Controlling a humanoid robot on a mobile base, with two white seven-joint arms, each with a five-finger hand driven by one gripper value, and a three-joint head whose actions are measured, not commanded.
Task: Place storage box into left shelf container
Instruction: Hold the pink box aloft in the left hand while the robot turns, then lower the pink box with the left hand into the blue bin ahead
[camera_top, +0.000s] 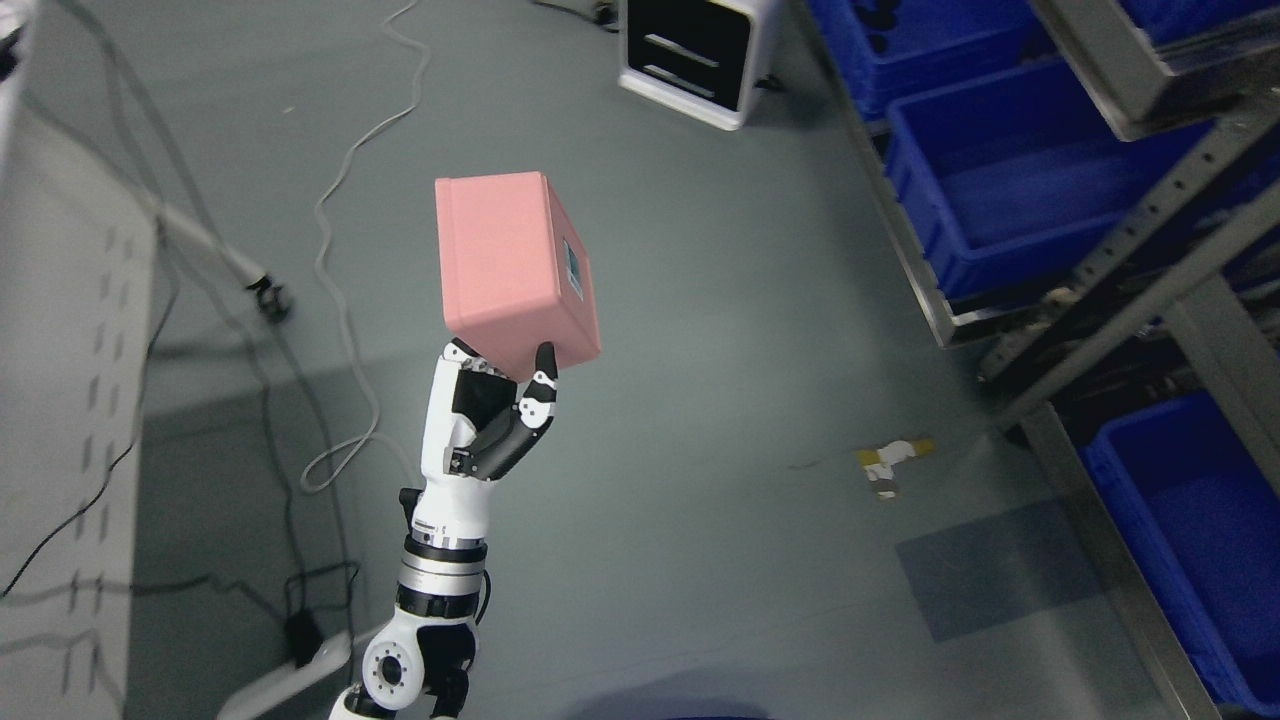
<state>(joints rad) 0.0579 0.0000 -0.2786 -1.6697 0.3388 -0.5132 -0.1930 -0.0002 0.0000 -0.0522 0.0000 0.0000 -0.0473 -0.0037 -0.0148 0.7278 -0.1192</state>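
I am holding the pink storage box (515, 270) up over the grey floor (700, 400) with my left hand (495, 415), my fingers curled around its lower end, one dark fingertip (545, 360) pressing against the face at that end. The box is tilting in my grasp, and it is sitting well apart from the shelf (1130, 290) and its blue containers (1010, 180) off to the right. Judging by how it is riding on so little contact, I am taking it to be light and rigid, with smooth faces that could slip, so a hold spanning two opposite faces nearer the middle would be steadier than this one at the bottom edge. How many of my fingers are reaching behind it I cannot quite tell, since the box is hiding them. My right arm is not showing anywhere
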